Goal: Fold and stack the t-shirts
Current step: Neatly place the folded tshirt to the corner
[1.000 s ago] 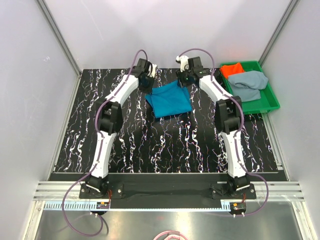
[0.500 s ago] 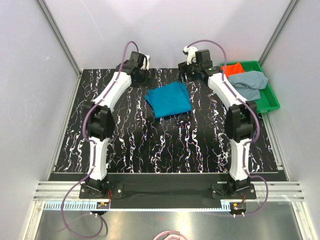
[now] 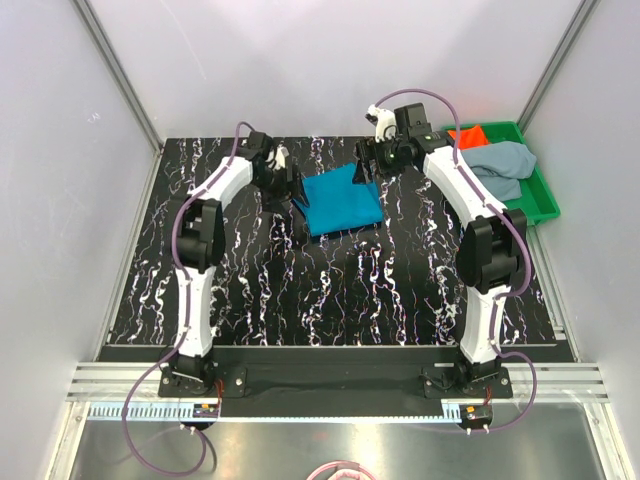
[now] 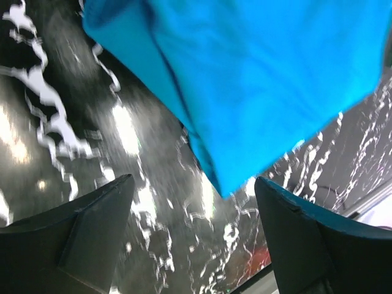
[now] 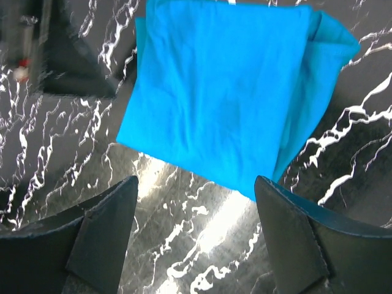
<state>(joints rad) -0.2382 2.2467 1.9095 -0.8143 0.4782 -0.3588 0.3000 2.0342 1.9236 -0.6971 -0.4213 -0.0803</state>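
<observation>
Left end effector [image 3: 297,187] gapes beside teal t-shirt [image 3: 342,200], lengthwise roughly near-far.

Plain teal-blue t-shirt [image 3: 341,200] — black table [image 3: 330,290] veined white — green tray [image 3: 535,208], orange-red shirt [image 3: 467,137], grey-blue shirt [image 3: 500,165]

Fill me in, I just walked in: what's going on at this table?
Two robot arms are folding t-shirts. The teal shirt lies folded on the table. The left gripper and right gripper hover beside it, both open, holding nothing. The orange shirt and grey shirt lie bunched in the green tray, not yet folded.
</observation>
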